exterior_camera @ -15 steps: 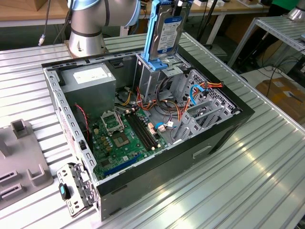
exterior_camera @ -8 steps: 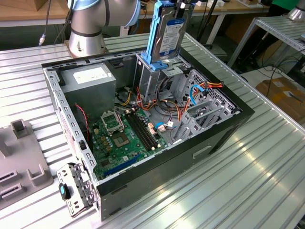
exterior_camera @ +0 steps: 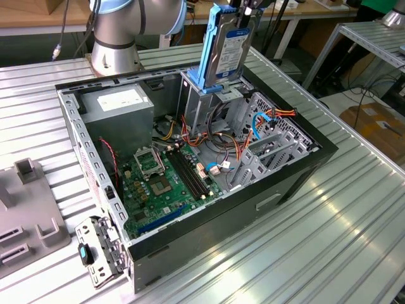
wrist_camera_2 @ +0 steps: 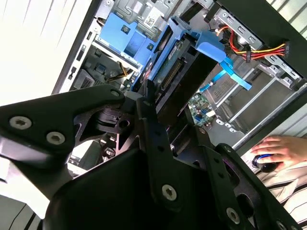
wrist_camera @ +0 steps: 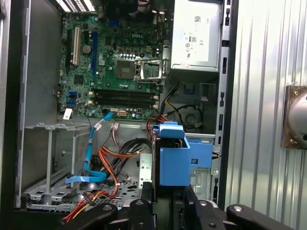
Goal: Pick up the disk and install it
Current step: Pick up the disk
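Disk (exterior_camera: 229,47) hangs upright, lower end at the drive cage (exterior_camera: 195,107) in the computer case's (exterior_camera: 297,174) far side, clenched by the end effector (wrist_camera: 168,197).

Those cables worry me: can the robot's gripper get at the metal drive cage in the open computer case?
Probably yes. The gripper holds the grey hard drive in its light-blue plastic frame upright over the metal drive cage; the orange cables lie to one side.
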You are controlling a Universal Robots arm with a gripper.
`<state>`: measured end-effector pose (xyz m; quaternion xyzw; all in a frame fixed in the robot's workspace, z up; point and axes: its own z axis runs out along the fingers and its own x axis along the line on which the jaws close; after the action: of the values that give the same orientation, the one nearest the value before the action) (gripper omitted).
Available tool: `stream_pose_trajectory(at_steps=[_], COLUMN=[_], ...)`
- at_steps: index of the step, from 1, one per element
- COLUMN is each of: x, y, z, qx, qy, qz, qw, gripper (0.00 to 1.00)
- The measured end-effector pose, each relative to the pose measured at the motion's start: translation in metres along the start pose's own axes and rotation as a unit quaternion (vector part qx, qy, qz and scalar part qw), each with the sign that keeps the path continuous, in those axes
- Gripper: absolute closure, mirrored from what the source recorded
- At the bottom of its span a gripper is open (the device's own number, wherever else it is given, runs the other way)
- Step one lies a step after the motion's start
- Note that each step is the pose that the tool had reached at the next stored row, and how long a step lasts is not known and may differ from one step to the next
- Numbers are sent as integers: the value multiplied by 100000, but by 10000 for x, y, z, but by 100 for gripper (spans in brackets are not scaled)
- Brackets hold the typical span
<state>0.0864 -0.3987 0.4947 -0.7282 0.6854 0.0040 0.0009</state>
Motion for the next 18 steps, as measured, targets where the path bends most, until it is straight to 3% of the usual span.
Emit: stream_pose_trajectory(at_steps=[7, 18], x=[81, 96], y=[5, 6], z=[0, -1], qx=[0, -2], qy=[-7, 2], qz=[3, 0], qw=[100000, 100000], gripper=[65, 65])
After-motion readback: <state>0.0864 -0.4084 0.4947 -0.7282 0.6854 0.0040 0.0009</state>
